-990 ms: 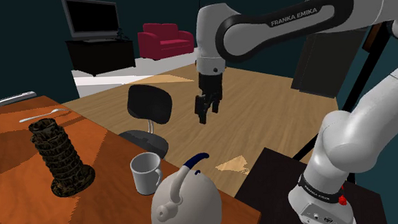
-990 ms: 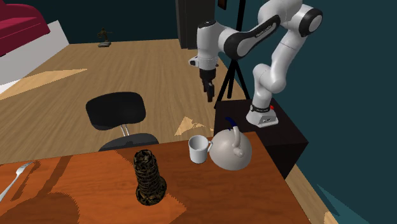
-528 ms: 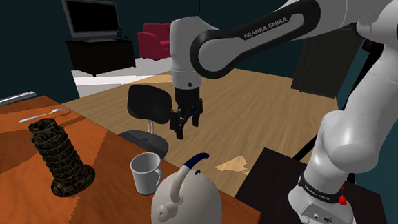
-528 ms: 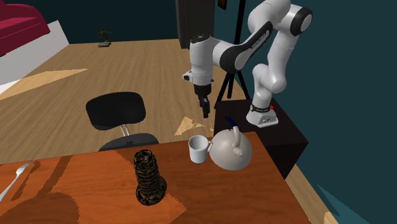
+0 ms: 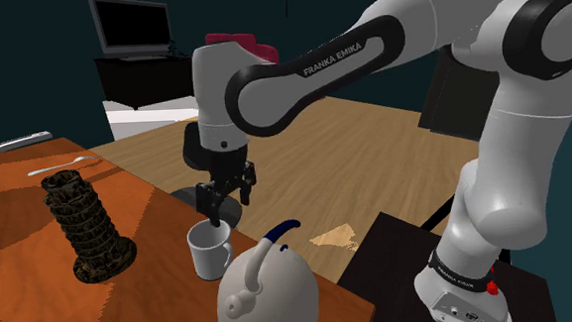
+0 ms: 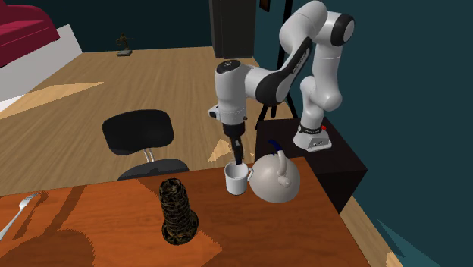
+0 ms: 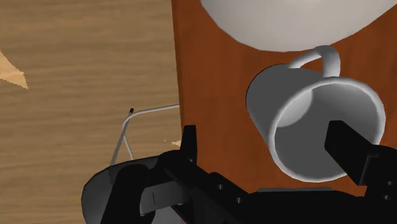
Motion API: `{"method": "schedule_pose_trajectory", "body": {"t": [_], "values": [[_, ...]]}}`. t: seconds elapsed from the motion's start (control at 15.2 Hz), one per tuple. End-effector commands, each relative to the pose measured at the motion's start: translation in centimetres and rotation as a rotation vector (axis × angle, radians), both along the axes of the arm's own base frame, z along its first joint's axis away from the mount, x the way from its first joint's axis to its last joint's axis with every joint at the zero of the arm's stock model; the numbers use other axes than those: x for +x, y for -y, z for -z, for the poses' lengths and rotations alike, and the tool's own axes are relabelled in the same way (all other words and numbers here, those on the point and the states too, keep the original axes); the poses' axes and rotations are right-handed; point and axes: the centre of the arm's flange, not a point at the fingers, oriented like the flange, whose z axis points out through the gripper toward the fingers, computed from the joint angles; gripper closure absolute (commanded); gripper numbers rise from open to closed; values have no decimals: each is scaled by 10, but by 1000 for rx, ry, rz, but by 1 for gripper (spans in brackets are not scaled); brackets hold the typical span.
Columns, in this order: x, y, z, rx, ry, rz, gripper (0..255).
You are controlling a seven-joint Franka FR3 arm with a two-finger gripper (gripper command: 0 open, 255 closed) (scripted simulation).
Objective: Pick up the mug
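A white mug stands upright near the wooden table's edge, its handle turned toward the teapot. My black gripper hangs open just above the mug's rim and touches nothing. In the second exterior view the gripper points straight down over the mug. In the wrist view the fingers stand wide apart: one finger lies just inside the table edge, the other over the open mouth of the mug. The gripper holds nothing.
A large pale teapot with a blue-tipped handle stands right beside the mug. A dark leaning-tower model and a fork sit further along the table. A black office chair stands on the floor just beyond the table edge.
The arm has swung toward the shoulder view's left and come down, from above the floor to just over the mug. The fingers have stayed open.
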Motion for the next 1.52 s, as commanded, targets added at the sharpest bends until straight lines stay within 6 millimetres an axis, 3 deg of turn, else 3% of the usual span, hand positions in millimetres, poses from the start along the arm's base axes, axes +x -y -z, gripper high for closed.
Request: {"method": "schedule_pose_trajectory", "body": {"t": [0.0,0.59,0.66,1.25,1.45], "values": [[11,-18,8,7,-2,3,0],[11,-18,48,7,-2,3,0],[11,-17,49,7,-2,3,255],[11,-18,48,7,-2,3,255],[11,-18,32,7,-2,3,255]]}}
